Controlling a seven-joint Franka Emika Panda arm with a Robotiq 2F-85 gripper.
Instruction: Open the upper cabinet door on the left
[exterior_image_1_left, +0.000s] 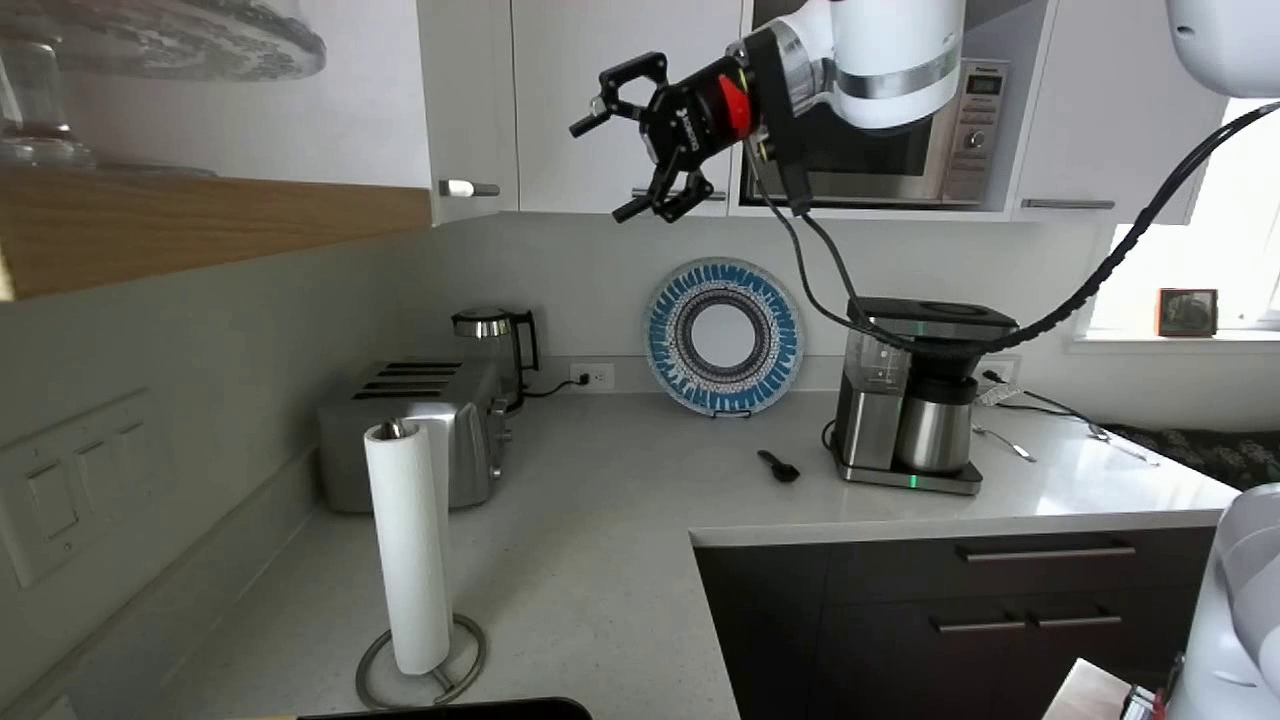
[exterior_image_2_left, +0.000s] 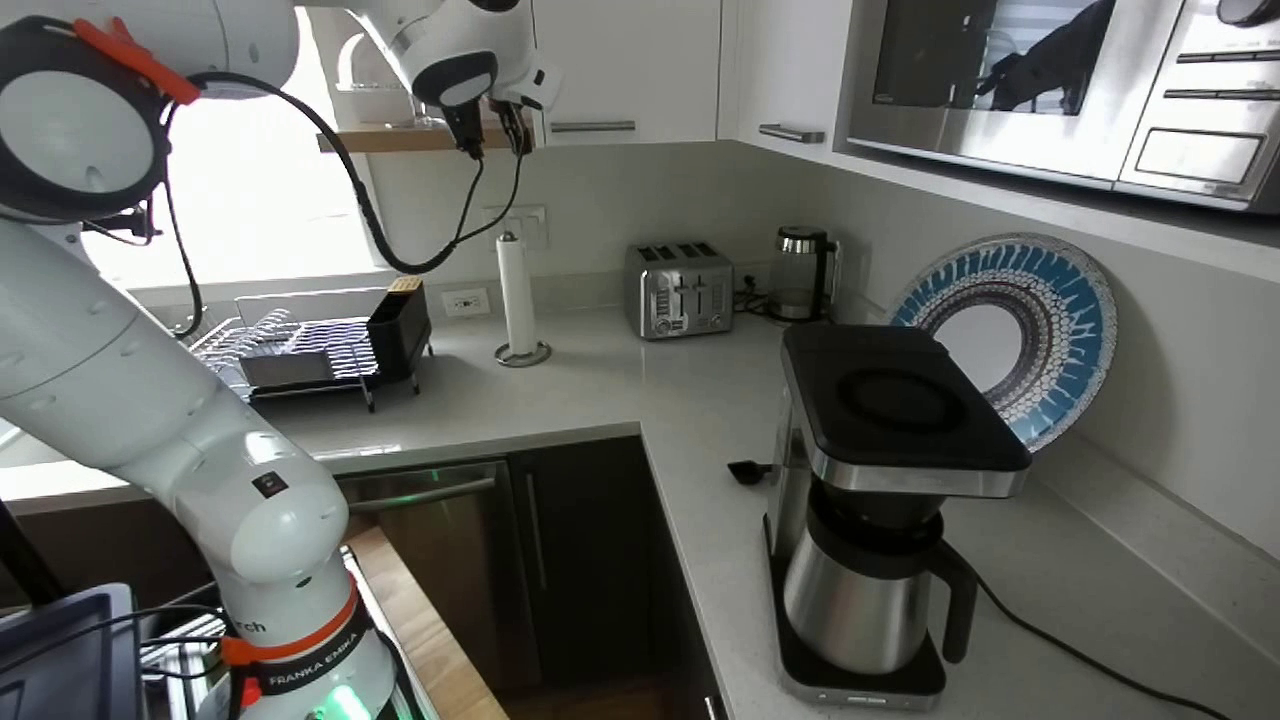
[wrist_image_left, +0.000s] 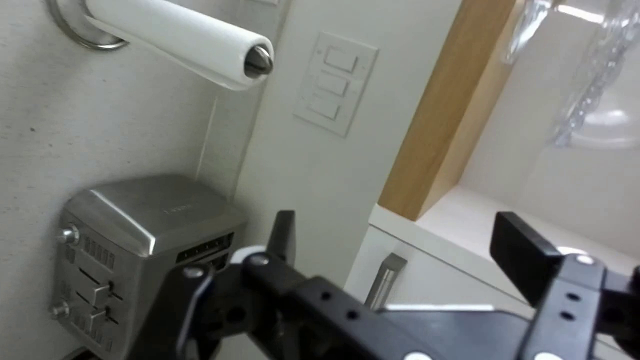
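Note:
The upper cabinet door (exterior_image_1_left: 468, 95) is a narrow white panel on the left wall, with a small handle (exterior_image_1_left: 470, 188) at its lower edge. It looks shut. The door also shows in an exterior view (exterior_image_2_left: 628, 70), its grey handle (exterior_image_2_left: 592, 126) low on it. In the wrist view the door (wrist_image_left: 440, 282) lies beyond my jaws, and its metal handle (wrist_image_left: 386, 280) shows between the fingers, partly hidden by the gripper body. My gripper (exterior_image_1_left: 611, 165) is open and empty. It also shows in the wrist view (wrist_image_left: 395, 222).
A wooden shelf (exterior_image_1_left: 220, 215) with glassware adjoins the door. The wider white door (exterior_image_1_left: 610, 100) with a horizontal handle and the microwave (exterior_image_1_left: 975, 130) are beside the arm. Below stand a toaster (exterior_image_1_left: 420, 430), kettle (exterior_image_1_left: 490, 335), paper towel roll (exterior_image_1_left: 410, 550), plate (exterior_image_1_left: 680, 335) and coffee maker (exterior_image_1_left: 870, 420).

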